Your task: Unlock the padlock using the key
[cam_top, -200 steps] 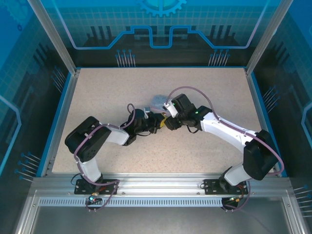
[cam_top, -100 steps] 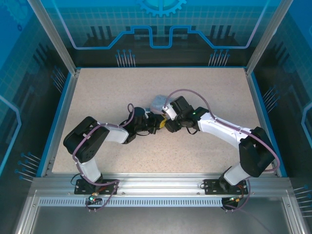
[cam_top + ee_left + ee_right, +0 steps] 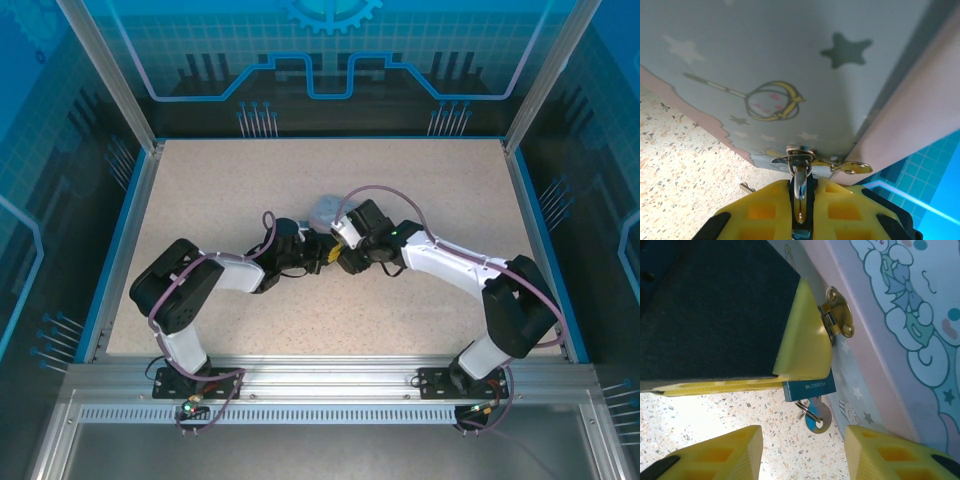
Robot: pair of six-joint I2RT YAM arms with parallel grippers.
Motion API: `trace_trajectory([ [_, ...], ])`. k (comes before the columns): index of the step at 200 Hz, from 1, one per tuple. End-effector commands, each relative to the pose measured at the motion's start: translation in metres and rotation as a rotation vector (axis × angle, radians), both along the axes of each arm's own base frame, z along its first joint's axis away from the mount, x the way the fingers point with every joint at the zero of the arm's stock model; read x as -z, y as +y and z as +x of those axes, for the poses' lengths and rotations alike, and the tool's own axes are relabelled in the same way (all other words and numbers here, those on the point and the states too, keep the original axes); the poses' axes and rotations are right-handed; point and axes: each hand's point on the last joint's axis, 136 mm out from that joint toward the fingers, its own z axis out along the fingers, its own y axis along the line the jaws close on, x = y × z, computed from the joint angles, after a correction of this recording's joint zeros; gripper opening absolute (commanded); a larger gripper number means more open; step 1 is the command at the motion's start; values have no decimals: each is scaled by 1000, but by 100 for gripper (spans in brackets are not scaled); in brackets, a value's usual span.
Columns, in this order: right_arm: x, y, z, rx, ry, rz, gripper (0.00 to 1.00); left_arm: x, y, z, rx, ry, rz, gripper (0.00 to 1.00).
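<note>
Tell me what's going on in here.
The left pincer is shut on the padlock at the clasp of the cartoon-printed tin. The key hangs from the padlock's bottom. The right pincer is open, with the key just ahead of it, not yet gripped.

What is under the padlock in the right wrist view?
The key hangs from the padlock's underside, over the speckled table. The padlock's top and shackle are covered by a yellow finger of the left gripper.

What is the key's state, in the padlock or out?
In, it seems: the key sticks out under the padlock, its tip hidden in the body.
</note>
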Motion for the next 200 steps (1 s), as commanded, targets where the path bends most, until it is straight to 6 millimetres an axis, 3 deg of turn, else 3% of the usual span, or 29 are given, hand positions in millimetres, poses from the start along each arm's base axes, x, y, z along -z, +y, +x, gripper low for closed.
trace_trajectory([
  [1, 8, 1, 4, 15, -2, -19, 45, -31, -7, 5, 34, -73, -44, 0],
  [51, 14, 4, 13, 39, -8, -25, 35, -29, -8, 5, 39, -69, -49, 0],
  [89, 14, 5, 15, 72, -9, 5, 19, -26, -8, 5, 38, -63, -47, 0],
  [157, -17, 10, 8, 116, 146, 317, 6, -20, -7, 6, 28, -58, -38, 0],
  [175, -25, 6, 8, 133, 192, 413, 8, -19, -7, 6, 28, -56, -36, 0],
  [188, -30, 5, 5, 126, 204, 435, 29, -18, -7, 6, 27, -56, -36, 0],
  [200, -30, 2, 0, 125, 211, 421, 34, -18, -7, 7, 28, -55, -34, 0],
])
